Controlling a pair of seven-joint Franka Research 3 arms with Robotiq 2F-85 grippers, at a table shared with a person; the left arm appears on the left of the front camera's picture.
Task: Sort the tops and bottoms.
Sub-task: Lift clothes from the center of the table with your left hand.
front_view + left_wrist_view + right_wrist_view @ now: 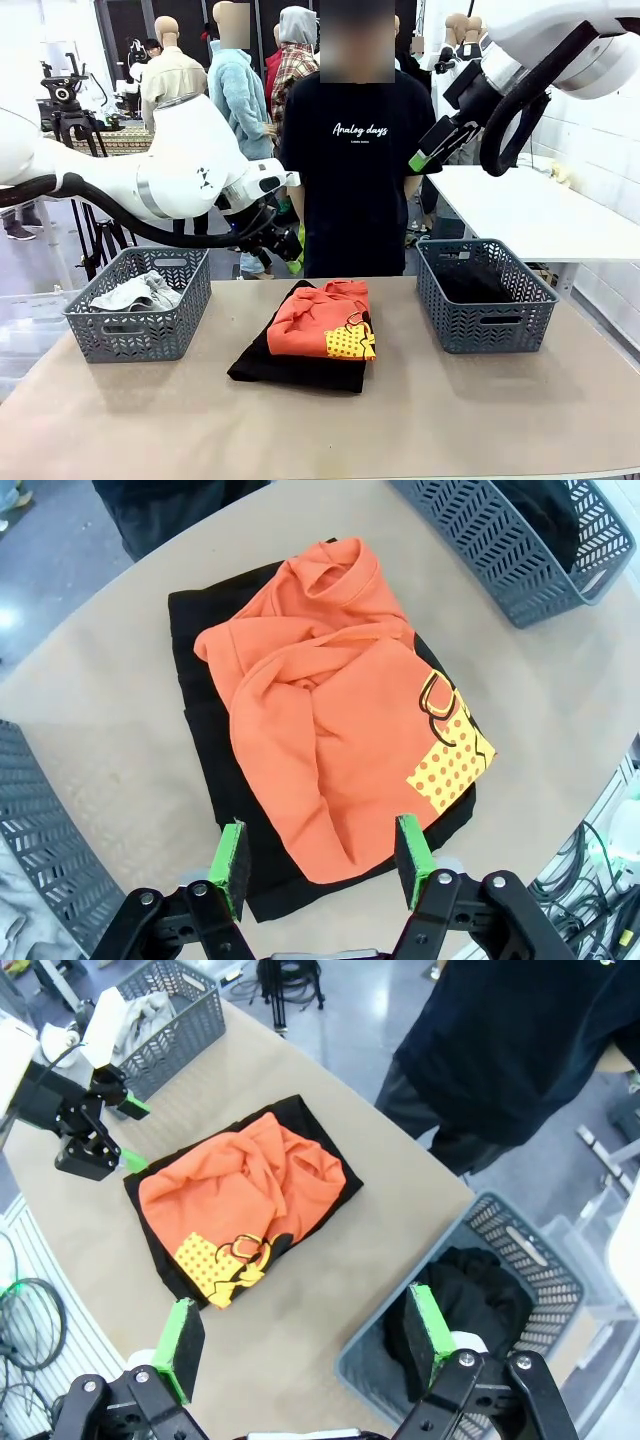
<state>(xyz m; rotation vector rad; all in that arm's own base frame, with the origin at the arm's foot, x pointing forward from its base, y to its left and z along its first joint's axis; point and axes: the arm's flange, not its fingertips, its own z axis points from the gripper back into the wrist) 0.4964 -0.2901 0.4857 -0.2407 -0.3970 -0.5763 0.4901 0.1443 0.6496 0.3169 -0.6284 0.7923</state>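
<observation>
We count two tops: the orange top, the grey-white top; two black bottoms; two baskets.

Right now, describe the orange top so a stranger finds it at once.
On the brown table, midway between two grey plastic baskets, sits a folded pile. The bright orange cloth top lies over a black folded cloth garment; its yellow orange-dotted patch marks it out.

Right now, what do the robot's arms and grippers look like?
The left arm and right arm are smooth white shells trailing thick black cables. The left gripper and right gripper are black with green-padded fingers.
</observation>
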